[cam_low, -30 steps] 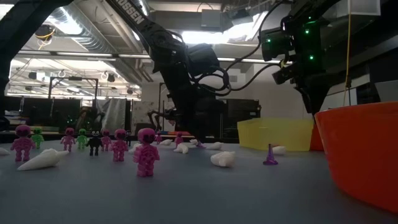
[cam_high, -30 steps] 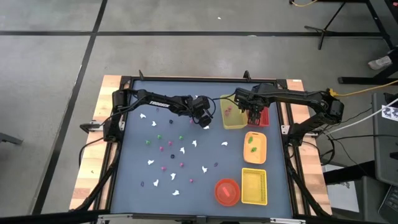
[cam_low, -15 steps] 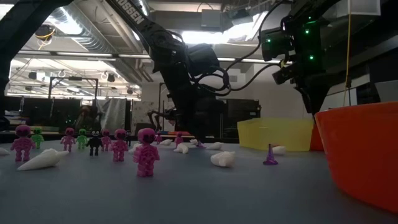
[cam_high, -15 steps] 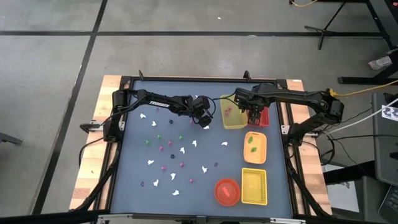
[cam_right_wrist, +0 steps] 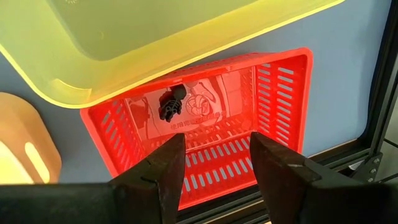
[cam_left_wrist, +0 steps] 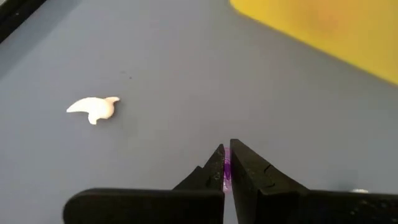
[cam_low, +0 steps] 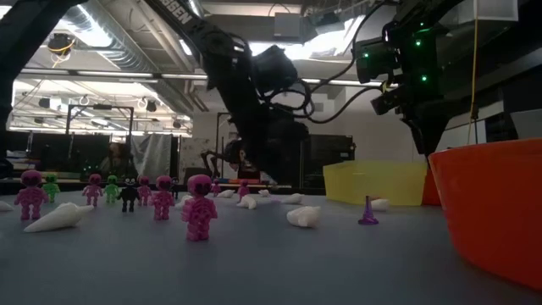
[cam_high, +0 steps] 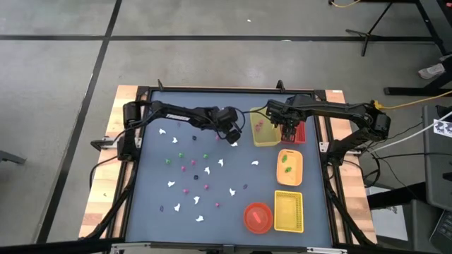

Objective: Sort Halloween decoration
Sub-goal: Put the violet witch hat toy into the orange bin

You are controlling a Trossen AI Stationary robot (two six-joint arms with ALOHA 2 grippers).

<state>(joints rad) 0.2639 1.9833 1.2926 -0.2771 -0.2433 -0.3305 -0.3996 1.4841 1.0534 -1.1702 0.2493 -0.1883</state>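
Purple sliver pinched edge-on in left gripper [cam_left_wrist: 226,167], just beside the yellow tray [cam_high: 265,128]; thin grip, could slip out in transit. Right gripper [cam_right_wrist: 211,165] hangs part open over red basket [cam_right_wrist: 280,93], dark figure [cam_right_wrist: 169,104] inside.

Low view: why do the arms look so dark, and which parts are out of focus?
Low view: bright ceiling lights behind leave the arms in silhouette; the nearest pink figure is fairly sharp, while the orange bowl at the edge is soft. Left wrist view: the yellow tray is blurred.
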